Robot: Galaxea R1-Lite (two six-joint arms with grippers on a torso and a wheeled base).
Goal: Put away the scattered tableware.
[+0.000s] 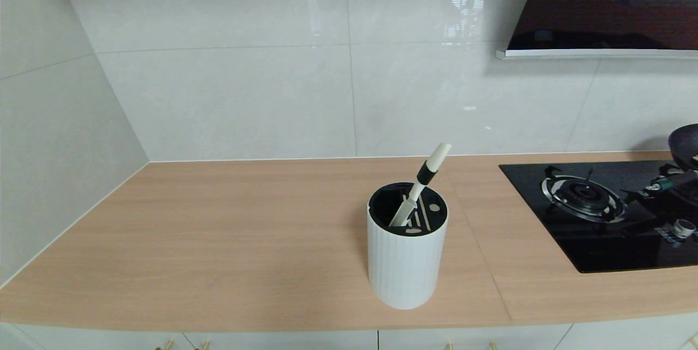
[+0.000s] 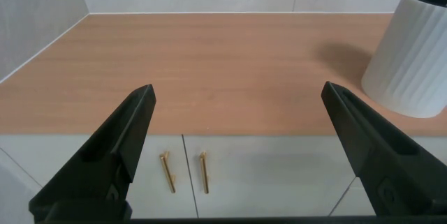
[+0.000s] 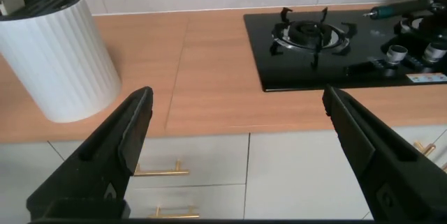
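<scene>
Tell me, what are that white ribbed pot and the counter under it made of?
The pot looks like matte white plastic or ceramic: ribbed wall, no gloss. The counter looks like wood or wood-look laminate: light brown, fine grain lines, satin finish.

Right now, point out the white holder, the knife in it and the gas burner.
white holder (image 1: pixel 406 268): head view, on its ribbed front wall.
knife (image 1: pixel 426 173): head view, on the handle's dark band.
gas burner (image 1: pixel 583 195): head view, on the centre cap.
</scene>
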